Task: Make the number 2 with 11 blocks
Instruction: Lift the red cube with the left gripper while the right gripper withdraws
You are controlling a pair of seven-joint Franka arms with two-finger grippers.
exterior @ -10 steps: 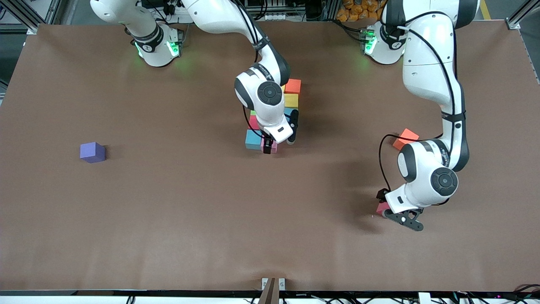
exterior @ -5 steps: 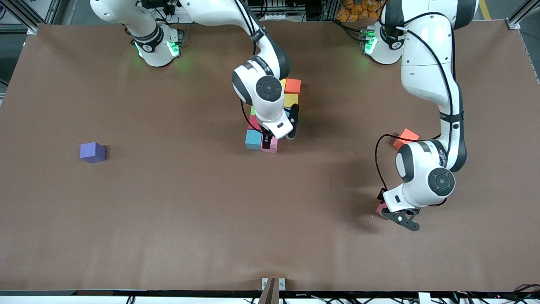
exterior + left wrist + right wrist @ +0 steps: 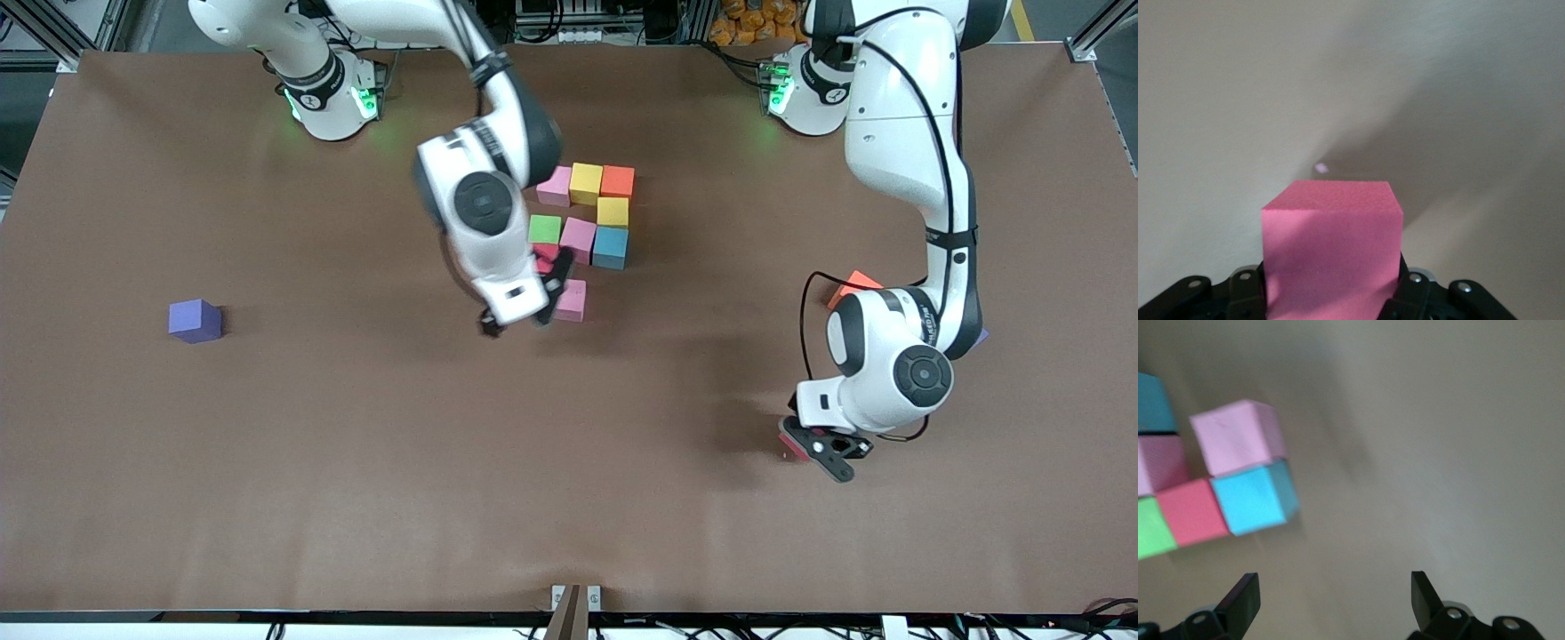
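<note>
A cluster of blocks lies mid-table: pink (image 3: pixel 554 187), yellow (image 3: pixel 586 182) and orange (image 3: pixel 617 181) in a row, then yellow (image 3: pixel 613 212), green (image 3: pixel 544 228), pink (image 3: pixel 578 238), light blue (image 3: pixel 610 246), a partly hidden red one (image 3: pixel 544 258) and pink (image 3: pixel 571 300). My right gripper (image 3: pixel 518 318) hangs open beside the cluster, empty (image 3: pixel 1335 593); its wrist view shows another light blue block (image 3: pixel 1255 497). My left gripper (image 3: pixel 805 444) is shut on a pink block (image 3: pixel 1331 247), low at the table toward the left arm's end.
A red-orange block (image 3: pixel 853 286) lies alone beside the left arm's forearm. A purple cube (image 3: pixel 195 320) sits toward the right arm's end of the table. A second purple cube (image 3: pixel 980 337) peeks out by the left arm's elbow.
The right arm has swung away from the cluster toward its own end, uncovering the blocks. The left gripper has closed on the pink block and shifted slightly.
</note>
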